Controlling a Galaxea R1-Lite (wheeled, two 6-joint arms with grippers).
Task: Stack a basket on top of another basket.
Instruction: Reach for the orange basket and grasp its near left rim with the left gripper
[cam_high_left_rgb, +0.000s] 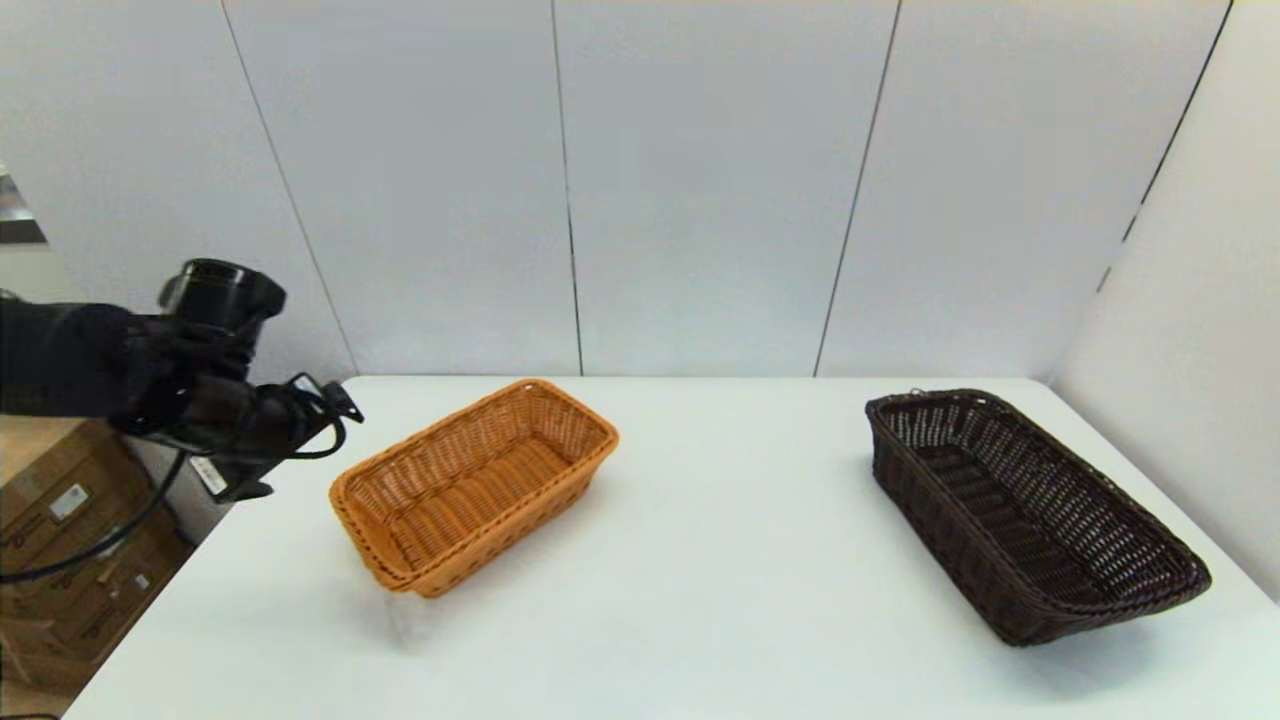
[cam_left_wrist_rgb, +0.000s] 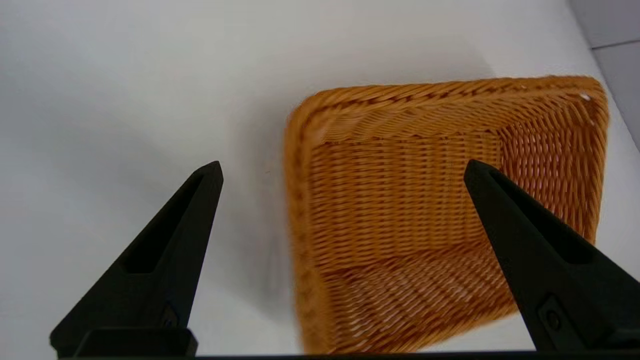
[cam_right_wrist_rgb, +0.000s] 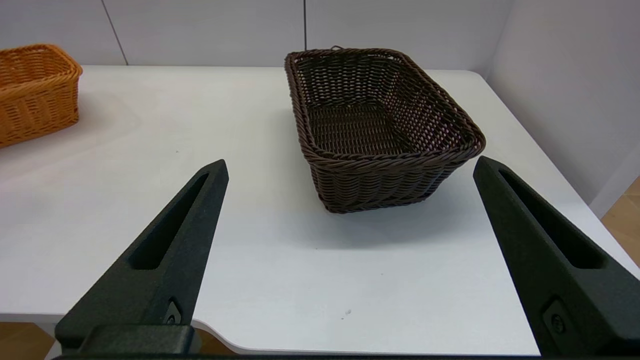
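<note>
— Two sets of jaws, both spread wide and holding nothing. See the left gripper (cam_left_wrist_rgb: 342, 170)? It hangs above the table's left side, and the orange-tan basket (cam_left_wrist_rgb: 445, 215) lies under it, one fingertip (cam_left_wrist_rgb: 477, 172) over the basket's inside, the other over bare table (cam_left_wrist_rgb: 100, 100) beside the rim.

— And the right gripper (cam_right_wrist_rgb: 350, 167)?

— Back at the near edge of the table, off to the right. The dark brown basket (cam_right_wrist_rgb: 372, 125) sits ahead of it, framed between the two fingers but well beyond their tips, touching neither.

— So the baskets aren't stacked.

— No. From up front, the orange-tan one (cam_high_left_rgb: 475, 485) stands on the left half, the dark one (cam_high_left_rgb: 1030, 510) on the right half near the side wall (cam_high_left_rgb: 1200, 300), well apart, both upright and empty, each angled on the white top (cam_high_left_rgb: 720, 560). Cardboard boxes (cam_high_left_rgb: 70, 560) stand on the floor past the table's left edge.
</note>
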